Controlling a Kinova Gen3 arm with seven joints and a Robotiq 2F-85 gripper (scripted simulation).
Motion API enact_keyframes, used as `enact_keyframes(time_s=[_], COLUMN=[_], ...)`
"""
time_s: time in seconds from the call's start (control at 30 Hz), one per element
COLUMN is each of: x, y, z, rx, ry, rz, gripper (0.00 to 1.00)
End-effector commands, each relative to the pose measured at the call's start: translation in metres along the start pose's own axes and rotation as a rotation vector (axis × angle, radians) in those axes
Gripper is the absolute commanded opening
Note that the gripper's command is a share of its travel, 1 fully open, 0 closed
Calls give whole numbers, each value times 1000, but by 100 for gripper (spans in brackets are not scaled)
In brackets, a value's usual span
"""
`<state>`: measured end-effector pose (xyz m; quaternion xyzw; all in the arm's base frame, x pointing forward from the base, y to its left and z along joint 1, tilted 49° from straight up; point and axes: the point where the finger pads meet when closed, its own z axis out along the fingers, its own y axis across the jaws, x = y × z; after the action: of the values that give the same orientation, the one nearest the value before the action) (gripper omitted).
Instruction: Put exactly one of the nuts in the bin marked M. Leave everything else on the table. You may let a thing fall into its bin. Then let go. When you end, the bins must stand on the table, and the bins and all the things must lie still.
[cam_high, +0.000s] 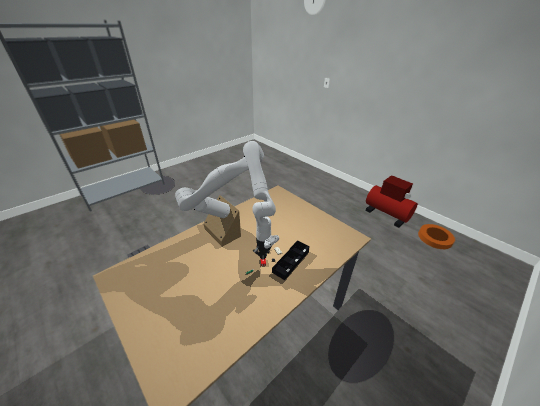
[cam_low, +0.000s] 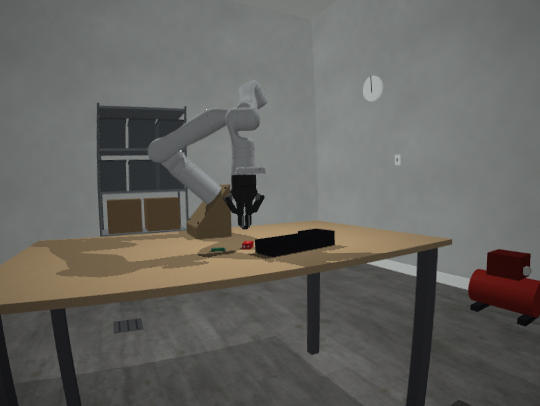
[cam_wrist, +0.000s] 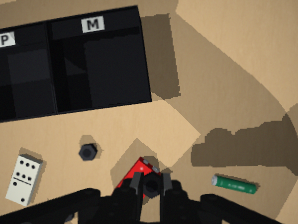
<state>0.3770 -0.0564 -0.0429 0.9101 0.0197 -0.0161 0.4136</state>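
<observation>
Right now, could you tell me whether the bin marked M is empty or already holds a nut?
Empty: the wrist view shows only dark floor inside bin M; the gripper holds a nut above the table.

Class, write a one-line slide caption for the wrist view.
Gripper shut on a nut above the red battery, short of bin M.

White arm (cam_high: 227, 175) bent over table (cam_high: 165, 320); end effector (cam_high: 261, 251) above red block (cam_high: 263, 261), beside black bins (cam_high: 290, 259).

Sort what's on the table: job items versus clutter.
Job:
- dark hexagonal nut gripped in the end effector
- second dark hexagonal nut on the table
- black bin labelled M

Clutter:
- red rectangular battery
- green cylindrical battery
- white domino
- black bin labelled P
</observation>
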Motion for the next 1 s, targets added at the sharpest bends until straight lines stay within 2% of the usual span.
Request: enact_keyframes(time_s=[0.0,0.37,0.43,0.57,0.93,0.97], x=[21,75,75,91,89,89], y=[-6,-44,-44,-50,-48,-48], z=[-3,-4,-4,-4,-3,-3], rx=[-6,-3,-3,-12,-18,-18], ry=[14,11,11,22,13,13], rz=[4,-562,-562,-764,-1289,-1289], gripper=[11,11,11,11,11,11])
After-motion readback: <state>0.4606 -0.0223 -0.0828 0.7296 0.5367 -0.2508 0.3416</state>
